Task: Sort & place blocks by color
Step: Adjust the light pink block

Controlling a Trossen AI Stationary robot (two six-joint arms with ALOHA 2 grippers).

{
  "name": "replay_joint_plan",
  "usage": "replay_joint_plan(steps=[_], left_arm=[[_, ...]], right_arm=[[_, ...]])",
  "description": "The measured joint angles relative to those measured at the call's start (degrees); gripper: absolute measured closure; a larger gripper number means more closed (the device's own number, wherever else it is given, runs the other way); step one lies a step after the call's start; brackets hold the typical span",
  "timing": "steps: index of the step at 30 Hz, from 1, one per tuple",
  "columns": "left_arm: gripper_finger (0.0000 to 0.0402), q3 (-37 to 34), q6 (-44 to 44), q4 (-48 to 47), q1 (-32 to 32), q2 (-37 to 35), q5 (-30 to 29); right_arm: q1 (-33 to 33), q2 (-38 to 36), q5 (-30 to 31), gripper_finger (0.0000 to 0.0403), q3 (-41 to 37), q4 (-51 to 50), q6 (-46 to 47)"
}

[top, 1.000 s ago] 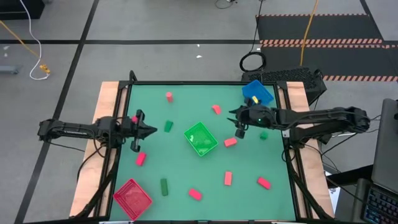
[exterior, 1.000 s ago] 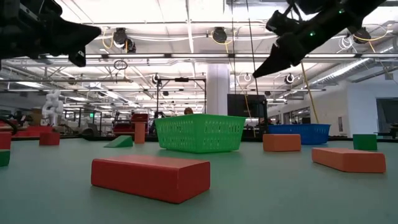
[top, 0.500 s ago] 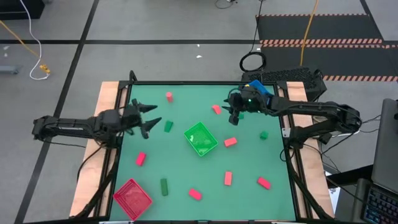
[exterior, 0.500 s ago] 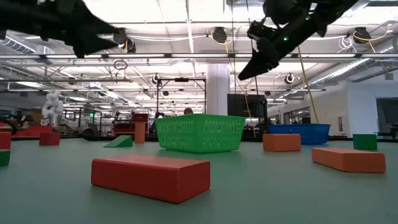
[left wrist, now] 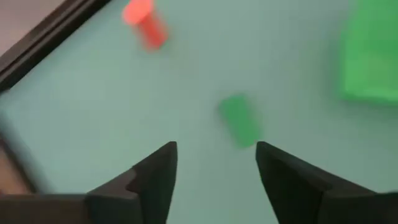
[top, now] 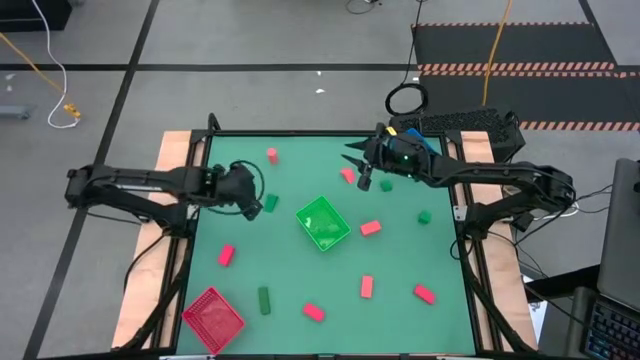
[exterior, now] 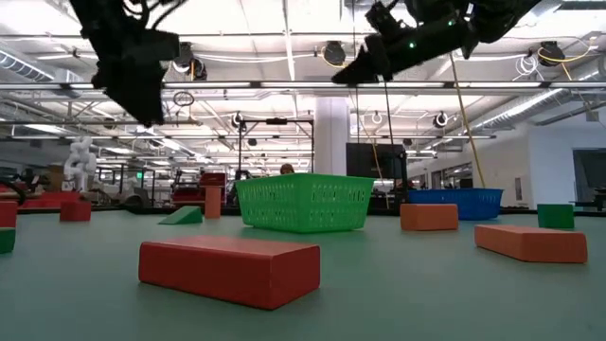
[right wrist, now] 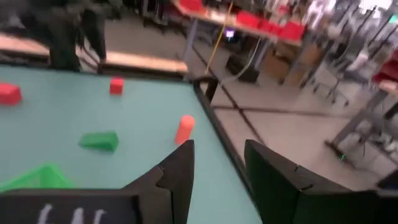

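You've got a matt, smooth green mat (top: 300,280) with bare wood edges (top: 172,160) beside it. The green bin (exterior: 305,202) on the mat looks like plastic mesh, slightly shiny. Blocks near that bin, like the red block (exterior: 229,269), read smooth and matt. Both arms look dark matt plastic or metal, can't tell.
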Motion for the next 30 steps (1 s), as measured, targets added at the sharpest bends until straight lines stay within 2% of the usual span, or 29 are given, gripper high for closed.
replay_joint_plan(steps=[4,7,19,24,30], left_arm=[[0.0214,1.5,-6.1,-12.3,5.4,3.7,0.0],[0.0224,-0.1,-8.0,-16.2,11.0,4.0,0.0],[0.0229,-11.5,0.4,-7.0,32.1,4.1,10.3],[0.0229,-16.6,2.5,-1.6,35.8,4.2,13.8],[0.0229,-17.3,2.7,2.3,36.5,4.2,14.9]], right_arm=[[0.9,-1.3,-0.1,0.0268,0.0,-0.3,0.0],[1.1,-2.2,-0.1,0.0268,0.0,-1.4,0.0],[2.6,-5.6,-0.1,0.0268,0.0,-1.5,0.0],[2.7,-6.3,0.0,0.0268,0.0,-1.5,-0.9],[2.7,-6.3,0.0,0.0268,0.0,-1.5,-1.3]])
